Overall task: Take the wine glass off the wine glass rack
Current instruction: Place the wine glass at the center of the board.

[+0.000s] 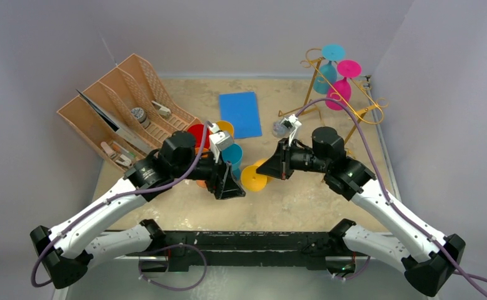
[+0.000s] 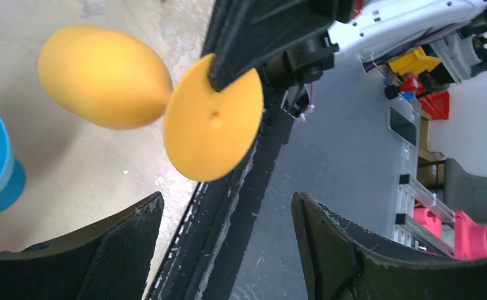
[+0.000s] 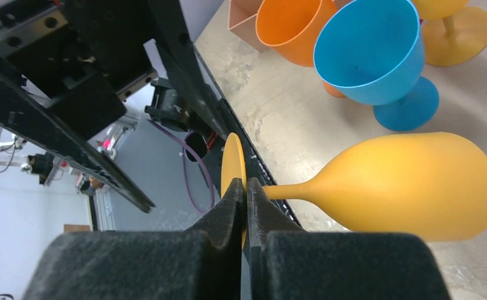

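Right end effector (image 3: 246,192) pinching yellow wine glass (image 3: 409,187) foot edge, tabletop (image 3: 291,112) below

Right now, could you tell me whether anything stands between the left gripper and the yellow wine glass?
Nothing visible does. The yellow wine glass hangs in open air ahead of the left gripper; only the right gripper, clamped on its foot, touches it.

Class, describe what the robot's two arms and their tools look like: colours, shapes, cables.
Both the left arm and right arm have white links, black rounded joints and black bases. A purple cable runs along each. The left tool and right tool have black, wedge-shaped fingers.
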### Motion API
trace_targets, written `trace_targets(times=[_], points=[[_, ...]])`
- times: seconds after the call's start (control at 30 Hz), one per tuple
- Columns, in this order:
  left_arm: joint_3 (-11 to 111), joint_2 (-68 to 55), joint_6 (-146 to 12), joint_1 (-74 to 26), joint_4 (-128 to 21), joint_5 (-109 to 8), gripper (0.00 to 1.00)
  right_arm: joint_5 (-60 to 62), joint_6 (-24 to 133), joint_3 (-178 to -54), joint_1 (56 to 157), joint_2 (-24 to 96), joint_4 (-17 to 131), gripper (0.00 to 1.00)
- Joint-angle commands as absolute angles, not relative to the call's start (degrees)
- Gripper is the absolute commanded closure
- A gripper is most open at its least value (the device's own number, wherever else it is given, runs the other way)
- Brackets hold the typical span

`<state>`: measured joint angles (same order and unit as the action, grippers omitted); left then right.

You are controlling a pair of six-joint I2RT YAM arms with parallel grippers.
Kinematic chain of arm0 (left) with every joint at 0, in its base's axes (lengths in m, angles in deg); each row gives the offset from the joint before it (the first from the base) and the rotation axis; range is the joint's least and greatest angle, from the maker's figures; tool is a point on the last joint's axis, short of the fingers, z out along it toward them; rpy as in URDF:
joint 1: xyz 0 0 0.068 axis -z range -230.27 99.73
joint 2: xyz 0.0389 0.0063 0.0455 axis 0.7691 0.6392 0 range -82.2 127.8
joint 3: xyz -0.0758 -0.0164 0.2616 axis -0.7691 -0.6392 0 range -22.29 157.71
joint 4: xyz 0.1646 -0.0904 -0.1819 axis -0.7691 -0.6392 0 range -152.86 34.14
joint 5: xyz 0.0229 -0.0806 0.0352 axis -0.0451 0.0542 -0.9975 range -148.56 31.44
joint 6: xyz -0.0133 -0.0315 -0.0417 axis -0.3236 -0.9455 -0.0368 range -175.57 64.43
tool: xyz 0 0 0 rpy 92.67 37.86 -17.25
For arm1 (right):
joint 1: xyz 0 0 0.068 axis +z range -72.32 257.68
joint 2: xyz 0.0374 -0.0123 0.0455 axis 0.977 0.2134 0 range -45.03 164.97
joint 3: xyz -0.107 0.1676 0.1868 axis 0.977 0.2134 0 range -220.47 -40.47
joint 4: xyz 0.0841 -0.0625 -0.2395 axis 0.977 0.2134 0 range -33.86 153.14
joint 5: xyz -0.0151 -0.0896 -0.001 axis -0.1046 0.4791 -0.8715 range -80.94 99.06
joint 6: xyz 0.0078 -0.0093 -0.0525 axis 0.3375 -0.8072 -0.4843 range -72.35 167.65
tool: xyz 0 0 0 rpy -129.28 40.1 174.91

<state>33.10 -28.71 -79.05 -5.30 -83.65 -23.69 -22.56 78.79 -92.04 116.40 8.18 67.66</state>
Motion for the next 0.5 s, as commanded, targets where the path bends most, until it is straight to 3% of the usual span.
trace_targets(times=[0.0, 0.27, 0.47], points=[[31.94, -28.97, -80.87, -4.15, -77.22, -29.81, 0.27, -24.37, 81.75, -91.69, 116.7, 6.99, 61.95, 1.0], [26.43, -29.16, -87.13, -4.21, -67.4, -31.61, 0.34, -25.95, 83.02, -90.01, 116.7, 7.0, 61.04, 1.0], [24.3, -28.97, -90.29, -4.13, -62.13, -28.71, 0.46, -26.57, 84.5, -88.62, 116.7, 6.42, 59.14, 1.0]])
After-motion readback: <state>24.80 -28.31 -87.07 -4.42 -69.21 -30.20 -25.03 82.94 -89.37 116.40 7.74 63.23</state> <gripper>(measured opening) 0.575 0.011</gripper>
